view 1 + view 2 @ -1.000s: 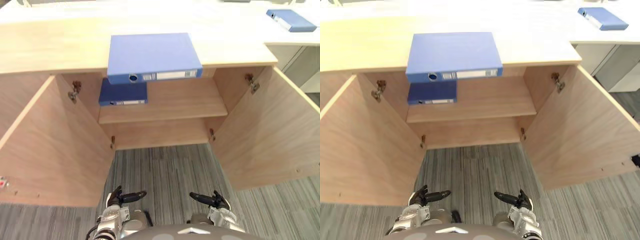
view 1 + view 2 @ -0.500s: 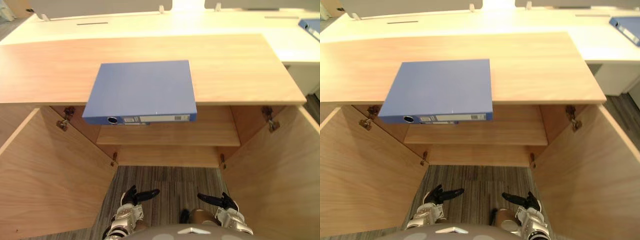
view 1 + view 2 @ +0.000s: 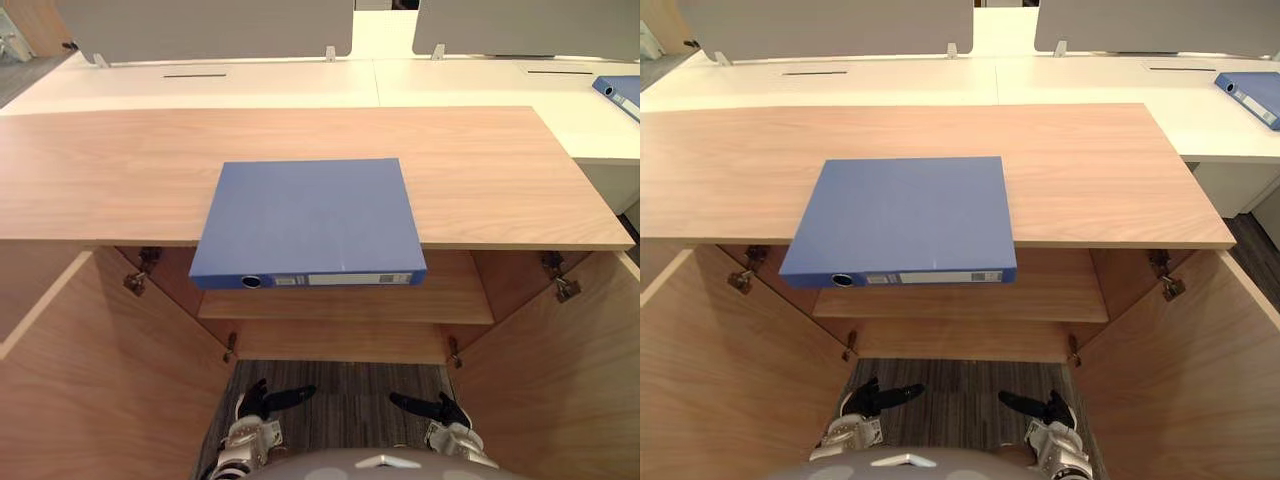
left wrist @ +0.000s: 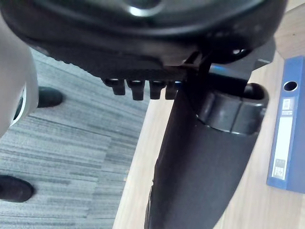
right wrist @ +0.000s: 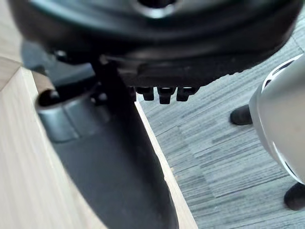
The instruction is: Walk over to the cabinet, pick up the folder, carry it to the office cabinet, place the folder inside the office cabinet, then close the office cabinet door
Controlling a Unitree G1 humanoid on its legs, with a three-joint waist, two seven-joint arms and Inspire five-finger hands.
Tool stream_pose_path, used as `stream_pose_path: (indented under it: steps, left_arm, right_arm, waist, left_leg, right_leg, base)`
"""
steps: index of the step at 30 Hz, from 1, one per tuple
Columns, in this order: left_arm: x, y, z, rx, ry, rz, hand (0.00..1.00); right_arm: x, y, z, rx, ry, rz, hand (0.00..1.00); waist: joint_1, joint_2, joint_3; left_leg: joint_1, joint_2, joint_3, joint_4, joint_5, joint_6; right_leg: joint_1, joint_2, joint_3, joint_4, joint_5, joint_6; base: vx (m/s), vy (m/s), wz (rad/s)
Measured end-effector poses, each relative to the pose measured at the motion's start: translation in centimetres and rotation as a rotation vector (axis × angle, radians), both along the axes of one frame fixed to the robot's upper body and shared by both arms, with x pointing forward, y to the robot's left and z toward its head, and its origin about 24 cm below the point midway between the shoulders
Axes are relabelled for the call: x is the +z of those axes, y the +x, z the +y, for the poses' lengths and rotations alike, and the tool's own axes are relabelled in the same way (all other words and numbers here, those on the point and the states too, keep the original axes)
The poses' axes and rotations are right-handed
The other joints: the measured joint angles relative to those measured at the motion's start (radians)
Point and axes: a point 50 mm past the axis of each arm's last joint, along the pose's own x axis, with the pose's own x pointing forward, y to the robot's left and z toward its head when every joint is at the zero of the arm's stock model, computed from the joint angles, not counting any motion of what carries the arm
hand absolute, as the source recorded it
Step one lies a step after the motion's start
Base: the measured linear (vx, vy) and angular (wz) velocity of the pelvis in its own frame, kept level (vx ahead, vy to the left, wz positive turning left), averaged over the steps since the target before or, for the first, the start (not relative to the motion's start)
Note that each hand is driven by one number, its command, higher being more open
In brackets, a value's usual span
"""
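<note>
- Left eye view looks down on a pale wooden cabinet (image 3: 500, 170) whose flat top spans almost the whole width.
- The blue folder (image 3: 310, 215) lies flat on that top, near the middle. Its spine faces the robot and juts a little past the front edge.
- The spine carries a round hole at its left end and a pale label along its length.
- Neither hand touches the folder; both are well apart from it, low down over the floor.
- The left hand (image 3: 262, 400) hangs in front of the cabinet opening with its fingers loosely straight and its thumb pointing inward. It holds nothing.
- The right hand (image 3: 432, 408) mirrors it on the other side, fingers relaxed and spread, also empty.
- Both cabinet doors stand swung out: the left door (image 3: 90, 370) and the right door (image 3: 560, 390) flank the opening.
- Inside, a wooden shelf (image 3: 450, 300) runs across under the top, partly hidden by the folder's overhang.
- Grey striped carpet (image 3: 345, 385) shows between the doors, beneath the hands.
- Behind the cabinet sits a white desk (image 3: 300, 85) backed by grey screens (image 3: 200, 25).
- A second blue folder (image 3: 1252, 95) lies on that desk at the far right.
- In the left wrist view, a blue spine (image 4: 286, 138) with a hole and a label rests on pale wood past the thumb (image 4: 205, 167). I cannot tell which folder it is.
</note>
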Motion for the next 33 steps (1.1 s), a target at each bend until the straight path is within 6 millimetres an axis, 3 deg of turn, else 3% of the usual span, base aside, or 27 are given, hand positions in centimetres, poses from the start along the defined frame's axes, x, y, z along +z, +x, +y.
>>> stream_pose_path:
  steps: [7,13,16,21,29,33]
  left_arm:
    - [0.3,0.2,0.1,-0.045,0.055,-0.013,1.0]
    - [2.4,0.1,1.5,-0.009,0.136,-0.157,1.0]
    - [4.2,0.5,3.0,-0.015,0.204,-0.25,1.0]
    - [9.1,2.8,4.9,0.011,0.324,-0.49,1.0]
    - [15.8,5.0,4.6,0.03,0.416,-0.829,1.0]
    - [17.9,5.0,4.5,0.019,0.477,-0.932,1.0]
  right_arm:
    - [-0.2,-0.7,-0.5,-0.01,-0.019,0.023,1.0]
    - [-0.2,-1.6,-0.8,-0.018,-0.05,0.036,1.0]
    - [0.0,-1.7,-1.0,-0.008,-0.062,0.018,1.0]
    - [0.1,-2.0,-1.0,0.016,-0.073,0.008,1.0]
    - [0.2,-1.9,-0.7,0.054,-0.076,0.002,1.0]
    - [0.2,-2.0,-0.7,0.054,-0.074,0.004,1.0]
  waist:
    - [0.0,0.001,0.002]
    - [0.003,-0.009,0.013]
    - [0.009,-0.005,0.017]
    - [0.045,-0.007,0.021]
    - [0.053,-0.013,0.023]
    - [0.053,-0.016,0.018]
  left_leg:
    - [0.05,-0.022,-0.011,-0.111,0.058,0.009]
    - [0.053,-0.031,-0.031,-0.145,0.078,0.016]
    - [0.058,-0.038,-0.033,-0.158,0.089,0.019]
    - [0.053,-0.043,-0.041,-0.161,0.097,0.021]
    - [0.043,-0.042,-0.067,-0.101,0.061,0.025]
    - [0.028,-0.038,-0.067,-0.068,0.041,0.024]
  right_leg:
    - [0.029,0.011,0.007,-0.051,0.029,0.0]
    - [0.028,0.015,0.01,-0.06,0.048,0.0]
    - [0.026,0.007,0.011,-0.058,0.054,0.007]
    - [0.013,-0.003,0.006,-0.044,0.053,0.009]
    - [0.047,-0.01,-0.011,-0.047,0.048,0.016]
    - [0.047,-0.008,-0.008,-0.047,0.046,0.016]
  base:
    - [-0.06,0.008,0.03]
    - [-0.1,0.002,0.03]
    - [-0.1,0.031,0.02]
    - [-0.06,0.019,0.04]
    - [0.02,0.004,0.09]
    - [0.0,0.0,0.0]
